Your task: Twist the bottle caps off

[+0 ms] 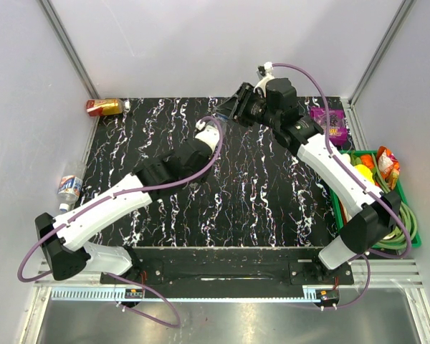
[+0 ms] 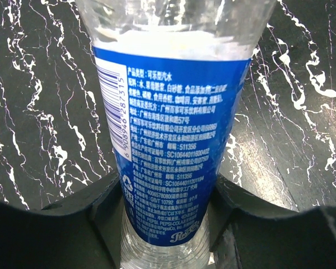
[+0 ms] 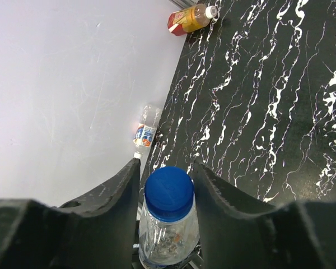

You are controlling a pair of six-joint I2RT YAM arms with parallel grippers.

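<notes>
**Over the black table, two arms at one bottle**

Near the middle of the black table [image 1: 272, 208] with white streaks, the left gripper [image 2: 168, 196] is pinching the bottle with the blue label [image 2: 173, 112]. One finger presses on each side, low on the label. White writing and a bar code show on that label.

The right gripper [image 3: 166, 168] is at the top of the same bottle. Its two dark fingers stand one on each side of the dark blue cap [image 3: 169, 193]. They are very close to the cap. I cannot tell if they squeeze it or only stand beside it. The cap is on the bottle.

The other bottle [image 1: 70, 185] has a white, blue and red label. It lies on its side at the left edge of the table, by the wall. Its white cap [image 3: 137, 154] is on.

A red-and-gold drink [image 1: 104, 107] lies in the far left corner. A purple packet [image 1: 328, 122] lies at the far right. A green basket [image 1: 340, 208] with bright things in it sits to the right of the table.
</notes>
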